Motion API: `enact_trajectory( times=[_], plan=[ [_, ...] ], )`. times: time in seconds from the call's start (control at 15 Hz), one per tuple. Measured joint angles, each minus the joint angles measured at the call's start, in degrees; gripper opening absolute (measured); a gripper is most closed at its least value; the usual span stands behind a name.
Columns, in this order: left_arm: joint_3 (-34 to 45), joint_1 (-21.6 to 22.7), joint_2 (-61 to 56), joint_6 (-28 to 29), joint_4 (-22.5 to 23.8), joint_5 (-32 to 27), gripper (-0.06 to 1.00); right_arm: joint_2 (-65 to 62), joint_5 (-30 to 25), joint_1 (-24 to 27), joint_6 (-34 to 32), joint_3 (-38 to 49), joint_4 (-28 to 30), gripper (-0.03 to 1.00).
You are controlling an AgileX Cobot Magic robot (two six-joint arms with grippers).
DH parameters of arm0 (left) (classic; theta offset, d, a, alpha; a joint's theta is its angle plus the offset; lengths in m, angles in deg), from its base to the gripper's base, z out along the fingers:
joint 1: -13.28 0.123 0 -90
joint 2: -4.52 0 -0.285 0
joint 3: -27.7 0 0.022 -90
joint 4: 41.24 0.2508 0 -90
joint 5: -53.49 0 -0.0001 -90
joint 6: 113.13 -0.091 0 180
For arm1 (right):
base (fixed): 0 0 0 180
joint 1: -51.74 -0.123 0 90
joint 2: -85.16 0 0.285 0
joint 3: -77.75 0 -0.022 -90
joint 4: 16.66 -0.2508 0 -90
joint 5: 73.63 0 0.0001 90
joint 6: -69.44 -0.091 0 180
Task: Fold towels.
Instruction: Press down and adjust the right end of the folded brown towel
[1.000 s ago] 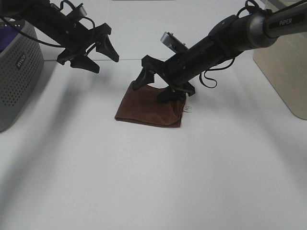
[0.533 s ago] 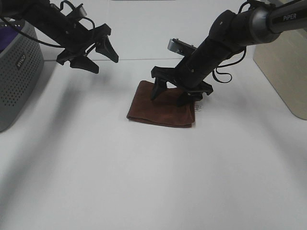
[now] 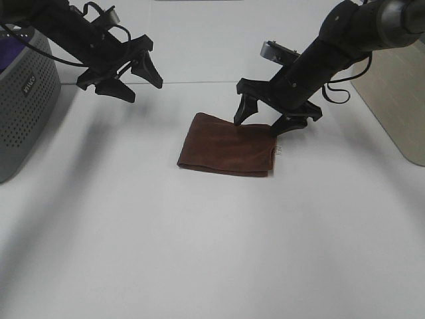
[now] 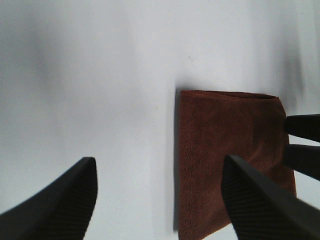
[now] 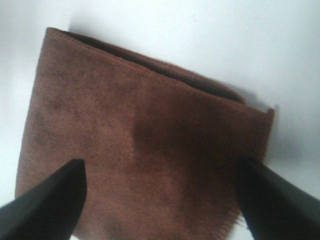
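Note:
The towel (image 3: 226,147) is a dark reddish-brown cloth lying folded into a flat rectangle on the white table (image 3: 199,252). A small white tag (image 3: 278,152) sticks out at its right edge. My right gripper (image 3: 262,121) is open and empty, with its fingertips just above the towel's far edge. In the right wrist view the towel (image 5: 140,150) fills the gap between the open fingers (image 5: 45,205). My left gripper (image 3: 136,83) is open and empty, up at the far left, well away from the towel. The left wrist view shows mostly bare table between its spread fingertips (image 4: 60,205).
A grey perforated basket (image 3: 20,106) stands at the left edge of the table. A beige block (image 3: 392,86) stands at the right edge. The table's far edge runs behind both arms.
The towel slid to the right under my right gripper, then stopped. The right gripper has since moved right. The left arm has not moved.

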Motion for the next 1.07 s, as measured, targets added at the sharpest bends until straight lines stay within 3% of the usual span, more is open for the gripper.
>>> enact_trajectory(
  times=[0.4, 0.8, 0.93, 1.07],
  plan=[
    [0.0, 0.0, 0.0, 0.0, 0.1, -0.5, 0.67, 0.0, -2.5, 4.4, -0.5, 0.0, 2.5, 0.78],
    [0.0, 0.0, -8.3, 0.0, 0.4, -7.0, 0.67, -10.6, -18.3, 5.2, -0.7, 0.0, 9.5, 0.78],
    [0.0, 0.0, -14.0, -0.2, 2.7, -10.3, 0.67, -15.3, -23.6, 5.2, -1.5, 0.0, 11.0, 0.78],
    [0.0, -0.1, -20.7, 0.2, 9.7, -11.6, 0.67, -20.2, -27.4, 5.2, -1.7, 0.1, 12.1, 0.78]
  ],
)
